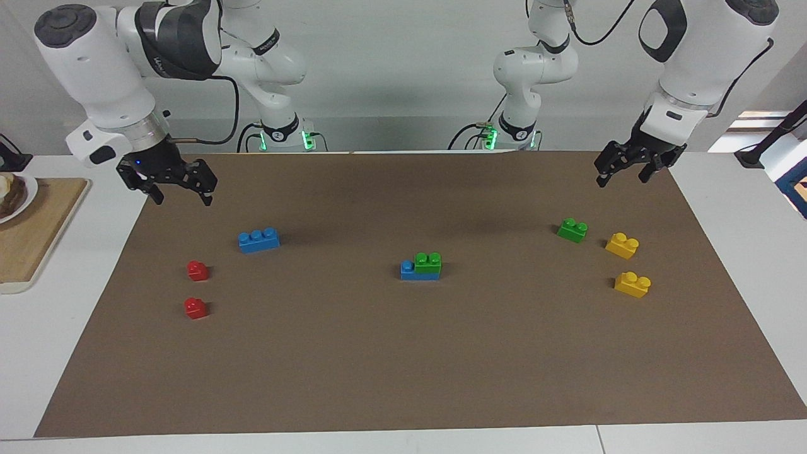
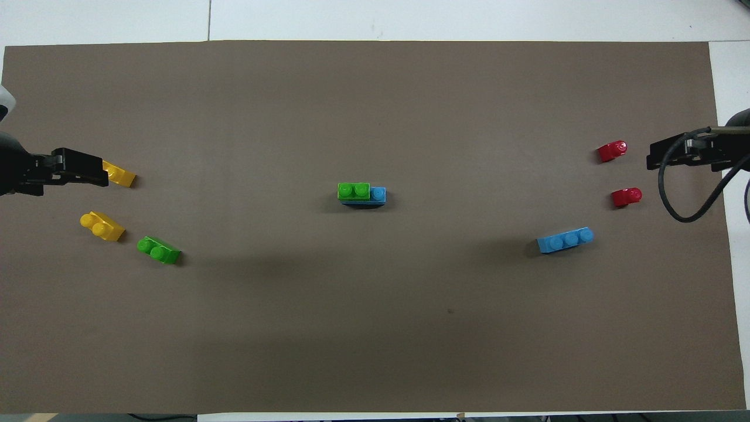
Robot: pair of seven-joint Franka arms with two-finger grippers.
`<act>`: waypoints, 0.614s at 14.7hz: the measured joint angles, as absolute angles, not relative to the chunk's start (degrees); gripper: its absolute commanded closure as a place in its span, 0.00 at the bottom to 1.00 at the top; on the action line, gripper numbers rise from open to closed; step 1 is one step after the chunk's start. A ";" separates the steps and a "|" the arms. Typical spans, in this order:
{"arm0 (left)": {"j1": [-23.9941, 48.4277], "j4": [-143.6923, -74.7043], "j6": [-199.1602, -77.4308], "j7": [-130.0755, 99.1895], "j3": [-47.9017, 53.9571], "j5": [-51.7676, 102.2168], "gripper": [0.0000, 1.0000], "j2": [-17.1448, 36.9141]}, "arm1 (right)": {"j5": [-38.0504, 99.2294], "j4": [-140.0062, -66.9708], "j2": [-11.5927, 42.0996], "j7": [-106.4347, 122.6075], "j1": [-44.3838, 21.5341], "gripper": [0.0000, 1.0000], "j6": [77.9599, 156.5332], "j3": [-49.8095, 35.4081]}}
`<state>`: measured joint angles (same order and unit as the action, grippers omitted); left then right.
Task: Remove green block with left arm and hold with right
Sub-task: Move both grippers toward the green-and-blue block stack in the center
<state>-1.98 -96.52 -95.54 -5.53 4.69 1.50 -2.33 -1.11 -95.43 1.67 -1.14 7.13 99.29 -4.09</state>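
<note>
The green block [image 1: 429, 263] [image 2: 353, 191] is stacked on one end of a blue brick [image 1: 408, 271] [image 2: 378, 194] in the middle of the brown mat. My left gripper [image 1: 622, 181] [image 2: 96, 170] hangs open and empty over the mat's edge at the left arm's end, well away from the stack and above a yellow brick in the overhead view. Over the mat's edge at the right arm's end, my right gripper [image 1: 182, 199] [image 2: 651, 159] is open too, with nothing in it.
A loose green brick [image 1: 572, 230] and two yellow bricks [image 1: 622, 245] [image 1: 632, 284] lie at the left arm's end. A loose blue brick [image 1: 259, 240] and two red pieces [image 1: 197, 270] [image 1: 195, 308] lie at the right arm's end. A wooden board [image 1: 31, 233] sits off the mat there.
</note>
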 measured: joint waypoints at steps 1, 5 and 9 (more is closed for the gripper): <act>-1.98 -96.52 -95.54 -5.53 4.69 1.50 0.00 -2.33 | -1.10 -95.52 1.67 -3.21 7.15 0.07 100.50 -4.05; -1.98 -96.52 -95.54 -5.62 4.67 1.50 0.00 -2.33 | -0.93 -96.34 2.26 -27.71 6.60 0.07 101.47 -4.60; -1.96 -96.52 -95.54 -8.10 4.71 1.50 0.00 -2.33 | 5.40 -97.19 5.16 -57.97 3.06 0.07 101.37 -4.82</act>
<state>-1.96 -96.52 -95.54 -8.10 4.71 1.50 -2.33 5.40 -97.19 5.16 -57.97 3.06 101.37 -4.82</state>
